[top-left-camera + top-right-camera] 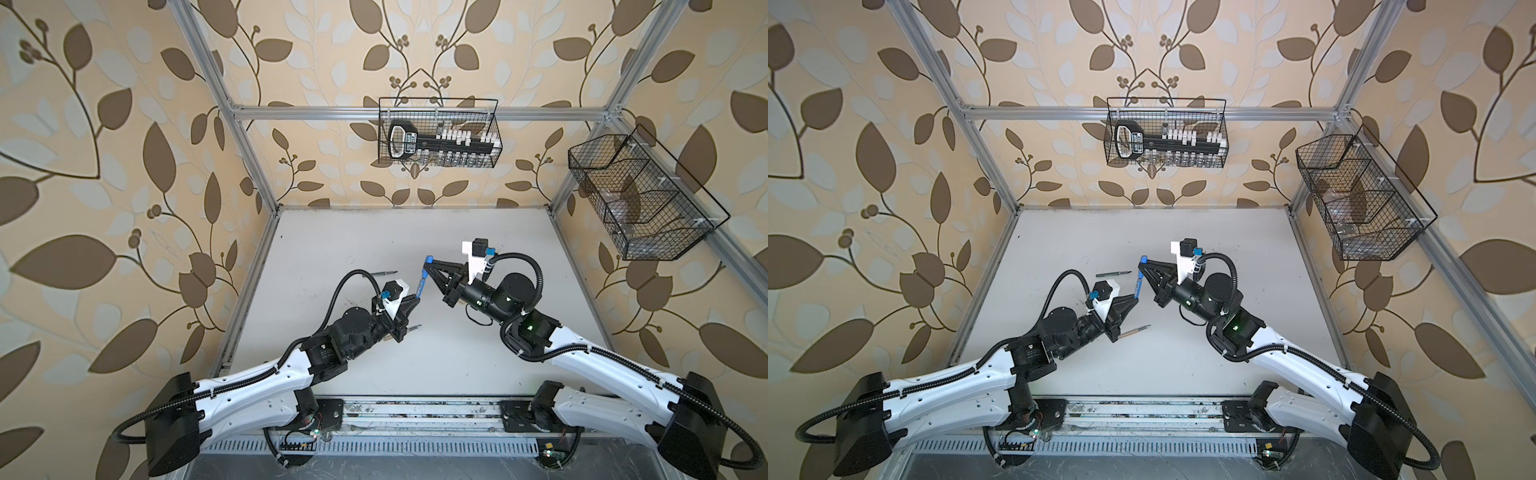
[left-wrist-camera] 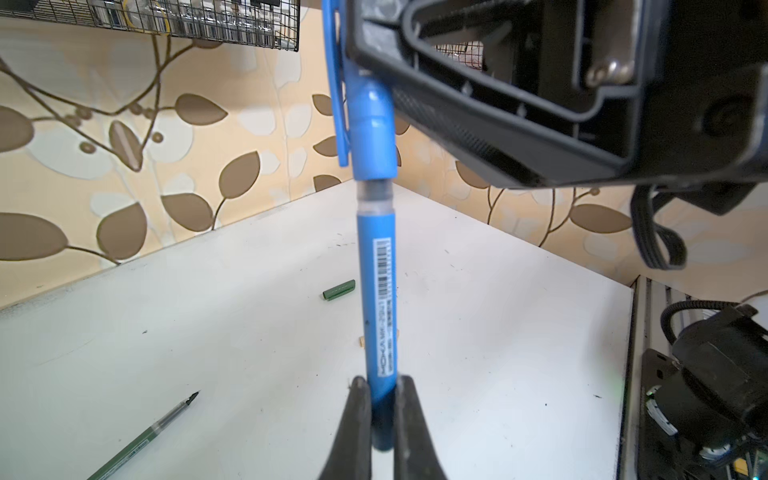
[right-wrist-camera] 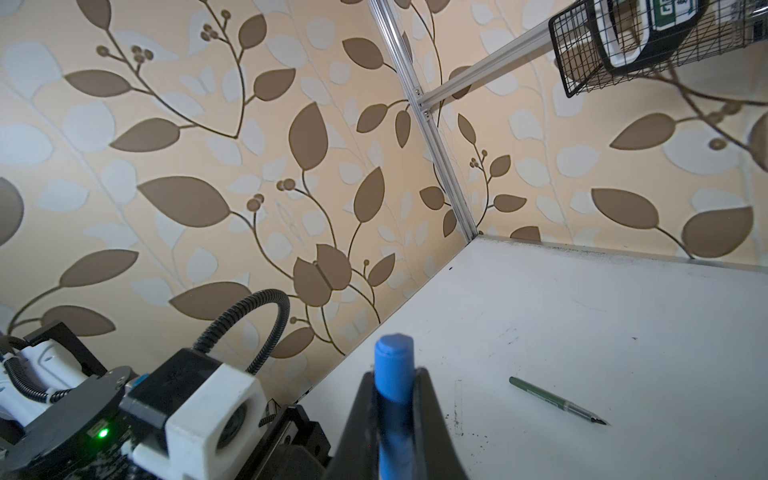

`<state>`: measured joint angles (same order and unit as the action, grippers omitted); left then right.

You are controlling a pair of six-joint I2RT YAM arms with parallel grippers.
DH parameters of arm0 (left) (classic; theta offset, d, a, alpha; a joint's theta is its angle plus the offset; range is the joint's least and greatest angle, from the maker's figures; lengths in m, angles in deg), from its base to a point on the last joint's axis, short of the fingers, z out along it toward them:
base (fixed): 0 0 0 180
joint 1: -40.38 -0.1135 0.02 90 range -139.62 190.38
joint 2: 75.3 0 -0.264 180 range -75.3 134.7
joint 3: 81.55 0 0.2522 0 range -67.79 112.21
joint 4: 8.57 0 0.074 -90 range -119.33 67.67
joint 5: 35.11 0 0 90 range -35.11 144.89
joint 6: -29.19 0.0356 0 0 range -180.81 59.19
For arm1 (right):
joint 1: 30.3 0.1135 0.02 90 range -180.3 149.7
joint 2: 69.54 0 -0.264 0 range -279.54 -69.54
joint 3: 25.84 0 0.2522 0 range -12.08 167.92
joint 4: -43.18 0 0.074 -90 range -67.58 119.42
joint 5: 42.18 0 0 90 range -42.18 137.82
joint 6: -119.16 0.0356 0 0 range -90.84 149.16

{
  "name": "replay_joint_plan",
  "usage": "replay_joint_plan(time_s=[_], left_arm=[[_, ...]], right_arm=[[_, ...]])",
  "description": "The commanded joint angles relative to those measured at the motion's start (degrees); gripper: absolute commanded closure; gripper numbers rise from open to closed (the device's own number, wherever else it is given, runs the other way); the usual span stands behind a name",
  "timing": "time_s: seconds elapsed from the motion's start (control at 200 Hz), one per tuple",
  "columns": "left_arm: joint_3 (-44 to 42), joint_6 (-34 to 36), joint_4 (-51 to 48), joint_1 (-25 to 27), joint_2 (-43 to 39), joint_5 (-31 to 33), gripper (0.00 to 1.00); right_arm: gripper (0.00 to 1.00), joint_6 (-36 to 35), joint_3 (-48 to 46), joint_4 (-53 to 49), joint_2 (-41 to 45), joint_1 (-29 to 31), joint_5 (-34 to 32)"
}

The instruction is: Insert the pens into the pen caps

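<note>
The blue pen (image 2: 376,291) is clamped at its rear by the left gripper (image 2: 382,382), raised above the table (image 1: 415,353). The blue cap (image 2: 372,133) on its tip is pinched by the right gripper (image 3: 394,374). A green pen (image 1: 1113,274) is seen farther off, a tan pen (image 1: 1133,331) nearer, partly under the left gripper, and a green cap (image 2: 339,290) lying apart.

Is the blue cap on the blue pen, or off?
On: blue cap covers the tip of the blue pen. Fully seated, cannot tell.
</note>
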<state>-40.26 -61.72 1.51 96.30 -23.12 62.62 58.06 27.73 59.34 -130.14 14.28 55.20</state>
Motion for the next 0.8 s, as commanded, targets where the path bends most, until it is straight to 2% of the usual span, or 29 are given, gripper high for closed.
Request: replay_joint_plan(time_s=[0.0,0.23,0.32,0.53,0.795], left_arm=[[3.3,1.94,6.24,0.18,-0.69,1.45,1.0],[5.58,1.75,4.87,0.15,1.2,0.77,1.0],[5.83,1.21,3.97,0.12,1.6,0.92,1.0],[6.97,-0.41,0.5,0.15,2.2,-0.8,1.0],[8.31,-0.85,-0.96,0.12,3.7,-3.3,1.0]], right_arm=[[0.78,0.28,-1.17,-2.06,0.4,1.65,0.79],[0.55,-2.25,0.06,-8.08,3.24,1.94,-0.93],[0.5,-2.71,0.18,-10.6,5.78,1.42,-0.84],[0.48,-2.07,0.32,-14.3,8.37,-1.21,3.16],[0.48,-2.5,3.49,-15.81,4.36,-1.95,6.86]])
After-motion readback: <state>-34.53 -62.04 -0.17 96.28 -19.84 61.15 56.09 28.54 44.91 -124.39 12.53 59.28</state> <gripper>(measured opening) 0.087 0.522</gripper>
